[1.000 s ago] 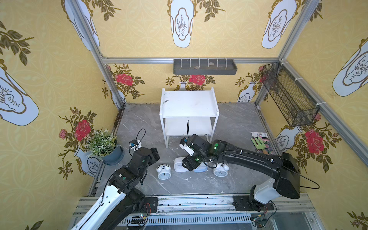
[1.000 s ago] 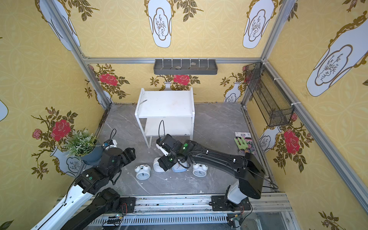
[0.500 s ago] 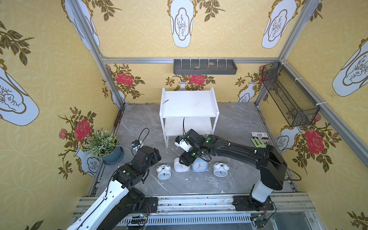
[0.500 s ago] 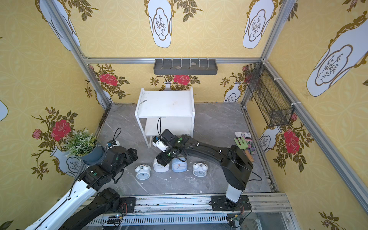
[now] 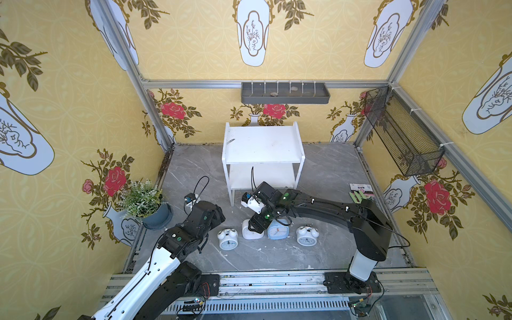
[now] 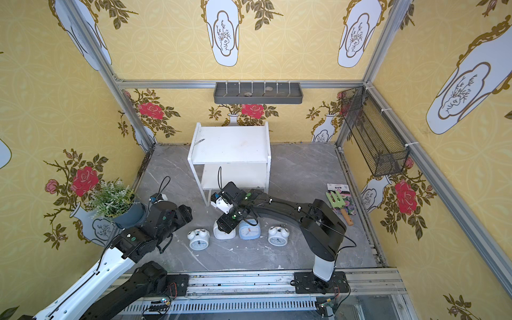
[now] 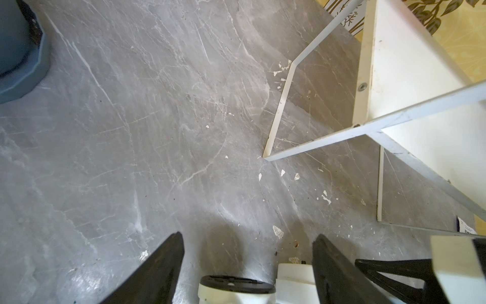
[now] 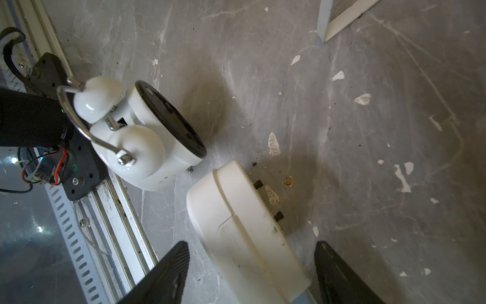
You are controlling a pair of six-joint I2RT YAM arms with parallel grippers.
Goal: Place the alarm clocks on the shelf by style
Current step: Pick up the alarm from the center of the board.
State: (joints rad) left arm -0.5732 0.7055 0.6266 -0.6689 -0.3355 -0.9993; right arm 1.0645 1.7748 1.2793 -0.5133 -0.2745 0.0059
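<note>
Nearest, four alarm clocks point(image 5: 307, 236) stand in a row on the tabletop point(image 5: 318, 177), none shelved yet. The right fingers point(image 8: 168, 271), spread open, bracket the white square clock point(image 5: 250, 231), apparently lining up a grasp. The left fingers point(image 7: 163, 263) hang open and empty beside the left twin-bell clock point(image 5: 228, 240). Farther back, the shelf point(image 5: 263, 149) stands bare.

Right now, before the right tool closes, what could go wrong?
The right tool straddles the white square clock askew, so closing might twist or tip it. The light blue clock stands tight beside it and could get knocked. The left tool hangs open near the neighbouring twin-bell clock; both tools could collide there.
</note>
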